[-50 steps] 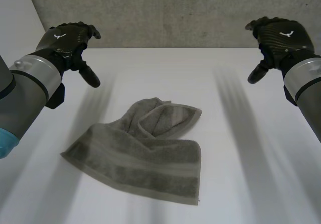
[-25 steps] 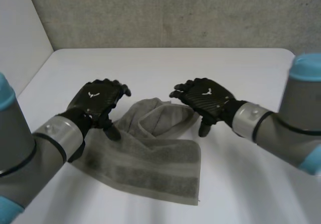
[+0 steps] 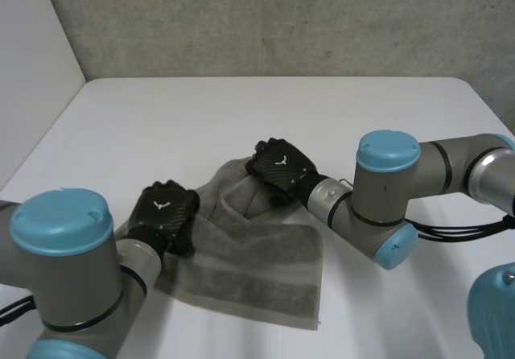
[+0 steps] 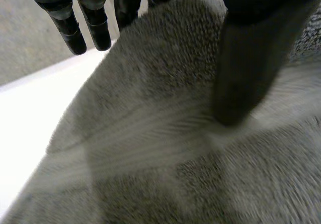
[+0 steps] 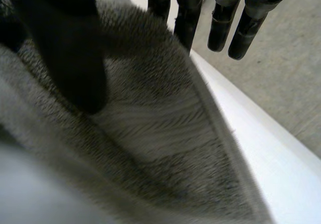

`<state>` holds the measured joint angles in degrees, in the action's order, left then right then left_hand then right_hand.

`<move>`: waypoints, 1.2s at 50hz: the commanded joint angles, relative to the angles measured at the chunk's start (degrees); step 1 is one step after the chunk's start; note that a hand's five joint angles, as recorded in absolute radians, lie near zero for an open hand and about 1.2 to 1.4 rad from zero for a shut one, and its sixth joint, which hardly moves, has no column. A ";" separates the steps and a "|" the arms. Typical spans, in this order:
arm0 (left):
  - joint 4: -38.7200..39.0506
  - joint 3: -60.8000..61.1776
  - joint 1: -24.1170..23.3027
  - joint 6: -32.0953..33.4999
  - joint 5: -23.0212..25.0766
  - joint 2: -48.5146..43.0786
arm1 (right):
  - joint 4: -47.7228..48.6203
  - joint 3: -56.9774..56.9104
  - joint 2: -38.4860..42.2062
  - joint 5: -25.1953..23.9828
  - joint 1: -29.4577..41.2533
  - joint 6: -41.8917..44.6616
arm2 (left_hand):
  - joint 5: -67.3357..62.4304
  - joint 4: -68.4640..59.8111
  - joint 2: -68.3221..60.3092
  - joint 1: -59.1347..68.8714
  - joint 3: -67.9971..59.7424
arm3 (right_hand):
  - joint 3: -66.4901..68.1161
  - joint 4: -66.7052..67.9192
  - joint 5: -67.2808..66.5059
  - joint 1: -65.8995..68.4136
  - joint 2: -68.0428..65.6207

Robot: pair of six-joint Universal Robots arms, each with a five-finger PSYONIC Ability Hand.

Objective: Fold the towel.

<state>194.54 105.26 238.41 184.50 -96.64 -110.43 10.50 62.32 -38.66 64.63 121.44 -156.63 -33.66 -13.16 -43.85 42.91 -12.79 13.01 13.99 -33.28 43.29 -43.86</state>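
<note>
Descent complete — my left hand [image 3: 165,212] has reached the towel's [image 3: 241,269] left edge, right hand [image 3: 280,166] its far flap; ready to grip and fold.

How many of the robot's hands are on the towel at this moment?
2. The left hand is at the towel's left edge; the right hand is at its bunched far part. Neither pinches the cloth yet.

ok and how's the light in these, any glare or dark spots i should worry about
Head view: white table evenly lit, no glare; the towel is darkest inside its open fold by the right hand. Left wrist view: the thumb of the left hand is a near-black mass on the towel, the table strip beside it very bright. Right wrist view: same contrast.
</note>
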 commanded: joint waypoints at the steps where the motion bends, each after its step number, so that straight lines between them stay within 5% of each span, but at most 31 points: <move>1: 0.92 -1.28 0.91 -0.01 0.31 -2.86 | -1.18 -0.88 2.71 -0.29 0.02 0.00 | -29.03 3.16 -28.85 29.79 2.79 | -3.01 -3.99 -36.66 36.65 -36.09; 6: 1.72 -1.46 2.41 0.16 0.75 -1.80 | -1.19 1.84 -0.54 -0.29 -0.68 -0.17 | -36.34 3.16 -36.15 37.09 2.79 | -3.01 -3.99 -36.72 36.71 -36.14; 11: 1.45 -1.28 3.47 0.25 1.98 3.73 | -0.66 10.55 -13.11 -1.79 -5.07 -1.14 | -36.34 3.16 -36.15 37.09 2.79 | -3.01 -3.99 -36.72 36.71 -36.14; 16: 0.67 -0.93 4.52 0.42 8.90 10.31 | -1.44 19.93 -31.26 -7.31 -11.73 -1.58 | -36.34 3.16 -36.15 37.09 2.79 | -3.01 -3.99 -36.72 36.71 -36.14; 20: 0.23 -1.98 5.48 0.78 14.43 11.81 | -2.24 21.96 -36.91 -9.60 -14.82 -1.49 | -36.34 3.16 -36.15 37.09 2.79 | -3.01 -3.99 -36.72 36.71 -36.14; 28: 0.40 -13.41 12.43 0.42 30.28 6.19 | 3.74 19.42 -35.26 -7.85 -12.10 -1.58 | -36.34 3.16 -36.15 37.09 2.79 | -3.01 -3.99 -36.72 36.71 -36.14; 35: 1.36 -31.05 14.36 0.51 36.08 -2.41 | 29.44 18.80 -34.29 10.58 -5.17 -1.49 | -36.34 3.16 -36.15 37.09 2.79 | -3.01 -3.99 -36.72 36.71 -36.14; 37: 2.58 -32.73 15.06 0.43 36.34 -3.38 | 32.36 19.07 -34.47 11.91 -4.81 -1.49 | -36.34 3.16 -36.15 37.09 2.79 | -3.01 -3.99 -36.72 36.71 -36.14; 44: 8.13 -34.24 17.26 0.42 36.52 -9.27 | 26.17 22.76 -33.51 5.61 -3.67 -0.70 | -36.34 3.16 -36.15 37.09 2.79 | -3.01 -3.99 -36.72 36.71 -36.14; 45: 7.70 -33.80 17.26 0.60 36.52 -10.41 | 22.93 23.28 -32.54 3.86 -3.67 -0.35 | -18.04 3.16 -17.86 18.80 2.79 | -3.01 -3.99 -36.72 36.71 -36.14; 46: 7.69 -33.80 17.26 0.60 36.52 -10.42 | 22.90 23.29 -32.53 3.84 -3.67 -0.35 | -17.86 3.16 -17.68 18.61 2.79 | -3.01 -3.99 -36.72 36.71 -36.14; 47: 6.65 -33.10 17.44 0.77 36.52 -11.29 | 18.98 23.99 -31.58 1.84 -4.01 0.61 | 11.46 3.16 11.64 -10.70 2.79 | -3.01 -3.99 -36.72 36.71 -36.14; 48: 5.42 -32.23 17.96 0.86 36.44 -11.82 | 15.20 25.04 -30.87 0.16 -4.28 2.36 | 33.66 3.16 33.85 -32.91 2.79 | -3.01 -3.99 -13.96 13.96 -13.39; 49: 5.41 -32.22 17.97 0.86 36.43 -11.82 | 15.16 25.05 -30.86 0.15 -4.28 2.38 | 33.66 3.16 33.85 -32.91 2.79 | -3.01 -3.99 -13.74 13.73 -13.16; 50: 4.19 -31.26 19.10 0.95 36.43 -12.26 | 12.12 26.18 -30.43 -1.51 -4.46 4.81 | 33.30 3.16 33.48 -32.54 2.79 | -3.01 -3.99 15.08 -15.08 15.65; 51: 3.22 -30.29 20.07 1.30 36.43 -12.61 | 9.65 27.67 -30.25 -3.00 -4.81 8.06 | 33.45 3.16 33.63 -32.69 2.79 | -3.01 -3.99 28.85 -28.86 29.43; 55: 2.16 -28.18 21.39 3.94 36.26 -12.79 | 6.82 31.72 -30.34 -4.34 -6.12 17.38 | 33.45 3.16 33.63 -32.69 2.79 | -3.01 -3.99 32.00 -32.01 32.58; 60: -1.78 -25.72 24.03 10.70 34.16 -12.18 | 6.11 32.61 -31.30 -2.67 -6.83 18.91 | 33.45 3.16 33.63 -32.69 2.79 | -3.01 -3.99 33.28 -33.29 33.86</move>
<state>196.37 77.31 260.03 189.62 -60.71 -123.24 17.52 93.08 -69.04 60.44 115.55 -141.55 -2.80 -13.16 -13.62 13.61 -12.79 13.01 13.99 -4.46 17.93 -18.20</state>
